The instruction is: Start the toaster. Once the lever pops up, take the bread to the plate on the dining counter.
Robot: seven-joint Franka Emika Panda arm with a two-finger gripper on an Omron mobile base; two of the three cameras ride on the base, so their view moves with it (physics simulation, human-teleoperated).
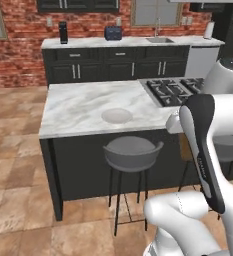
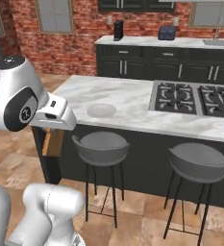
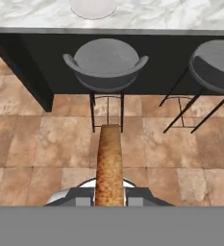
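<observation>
- Bread (image 3: 108, 163) sits clamped edge-on in your gripper (image 3: 108, 199), above the floor before a stool (image 3: 106, 65).
- Left base: plate (image 1: 117, 116) waits on the dining counter (image 1: 78, 107); toaster (image 1: 113, 33) far behind.
- Right base: you're in the carry step; next, lift the bread (image 2: 52, 142) over the plate (image 2: 102, 110).

The setting was a home kitchen. A marble-topped island (image 1: 83, 107) with a dark base filled the middle of the left base view, a gas cooktop (image 1: 174, 90) set into its right end and grey bar stools (image 1: 132, 152) tucked beneath. Along the top of the frame ran a brick wall (image 1: 18, 45), dark cabinets (image 1: 113, 67), a sink (image 1: 159, 40) and a small toaster (image 1: 113, 33). Brown tile floor (image 1: 13, 165) lay at left.
</observation>
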